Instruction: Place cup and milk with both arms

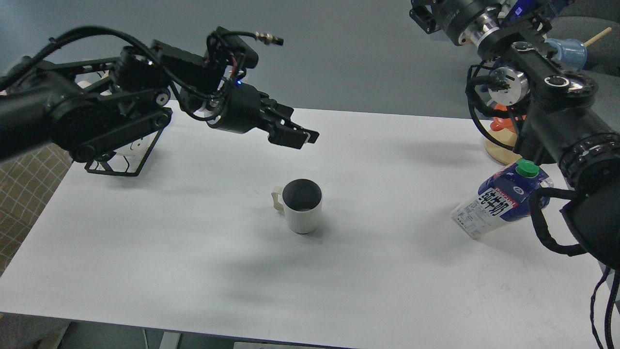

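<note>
The cup (pixel 302 213), an off-white ribbed mug with a dark inside, stands upright near the middle of the white table (pixel 193 252), its handle to the left. My left gripper (pixel 296 137) hangs in the air above and behind the cup, apart from it, empty, fingers slightly apart. The milk (pixel 501 201), a blue and white carton with a green cap, stands at the right side of the table, looking tilted to the right and partly behind my right arm (pixel 557 106). That arm runs up past the top edge, so its gripper is out of view.
A black rack (pixel 121 167) sits at the table's back left, mostly behind my left arm. A wooden mug tree base (pixel 499 152) with an orange mug (pixel 499 125) and a blue mug (pixel 569 51) stands at the back right. A checked cloth (pixel 19 203) lies off the left edge.
</note>
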